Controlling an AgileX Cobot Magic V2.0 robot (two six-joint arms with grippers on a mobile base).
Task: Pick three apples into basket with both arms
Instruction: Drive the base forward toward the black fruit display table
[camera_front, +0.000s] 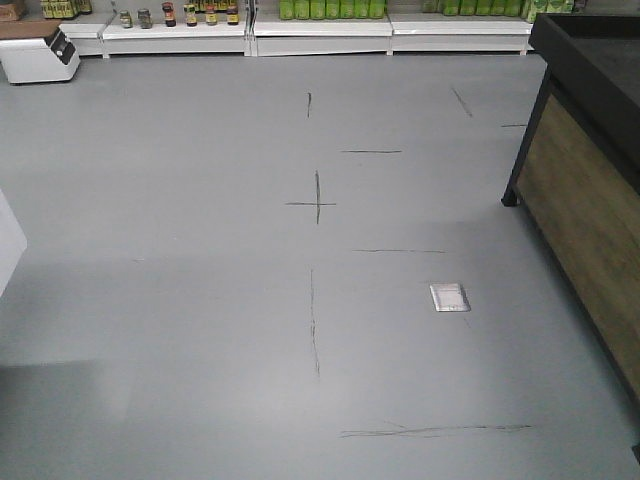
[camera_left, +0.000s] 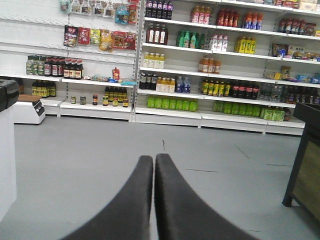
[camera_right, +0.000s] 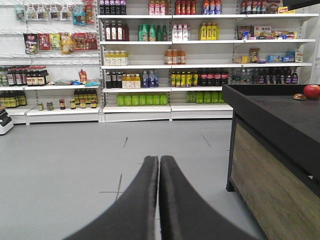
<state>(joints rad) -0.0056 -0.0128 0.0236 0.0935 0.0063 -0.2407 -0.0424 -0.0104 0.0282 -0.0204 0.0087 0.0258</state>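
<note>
Floor (camera_front: 200, 300) is most of what shows, plain grey with a few dark scuff lines. It's wide open between the robot and the stocked shelves (camera_right: 165, 60) along the back wall, so plenty of room to roll. Next biggest is the black-topped counter (camera_right: 280, 130) with wood-look sides, off to the right. Its far corner and leg stick out into the open floor, and I'd say that's the edge to watch when the base swings in. Both the left gripper (camera_left: 154, 157) and the right gripper (camera_right: 159, 159) have their fingers pressed together with nothing between them, pointing out over bare floor. A small metal plate (camera_front: 449, 297) sits in the floor near the counter, probably no bother. Only one apple (camera_right: 311, 91) is in sight: red, far back on the counter top, with a small brownish thing (camera_right: 300, 96) just beside it that I can't make out. No basket or other apples in any view. My guess is the step is getting to the counter, so come in square to its long side, carry both arms above the top edge, and spread the fingers before reaching.
</note>
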